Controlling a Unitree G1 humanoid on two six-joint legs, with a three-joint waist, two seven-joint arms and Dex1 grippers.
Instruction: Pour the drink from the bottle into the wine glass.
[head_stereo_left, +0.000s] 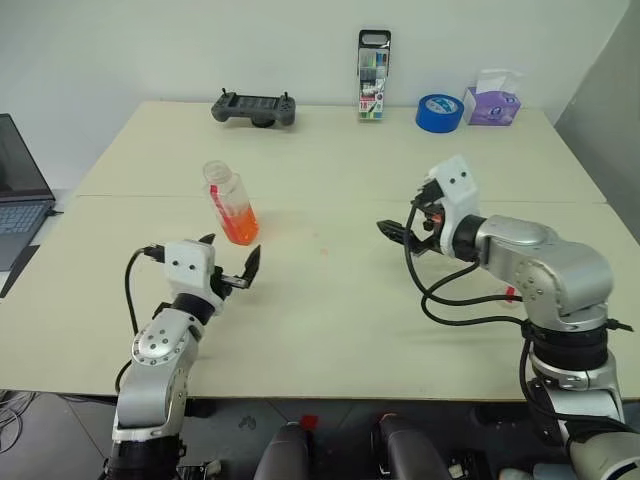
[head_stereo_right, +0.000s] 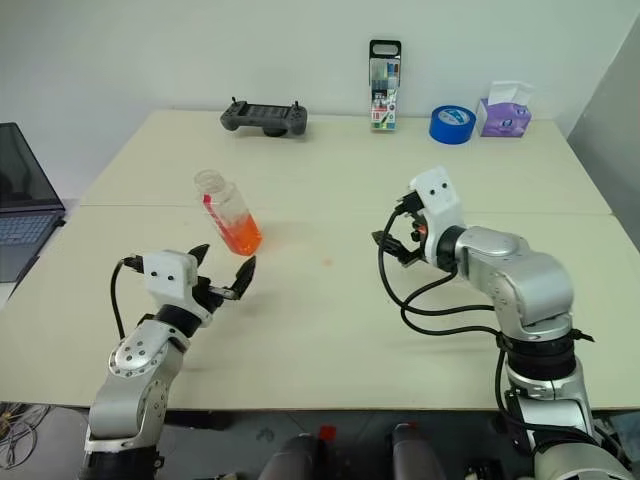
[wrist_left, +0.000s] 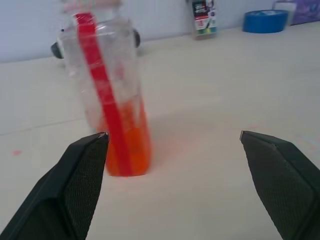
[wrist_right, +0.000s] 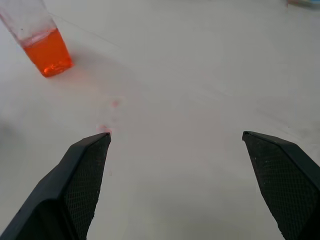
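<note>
Bottle (head_stereo_left: 231, 204) stands capless on the tabletop (head_stereo_left: 330, 300), orange drink (head_stereo_left: 241, 226) filling its lower part. Left pincer (head_stereo_left: 233, 268) gapes just short of it; right pincer (head_stereo_left: 400, 229) gapes well apart.

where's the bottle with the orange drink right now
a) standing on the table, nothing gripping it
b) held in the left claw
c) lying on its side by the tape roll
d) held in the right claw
a: the bottle stands on the table in front of the left claw, whose fingers are spread with nothing between them, and the right claw is open too, well off to the side.
</note>
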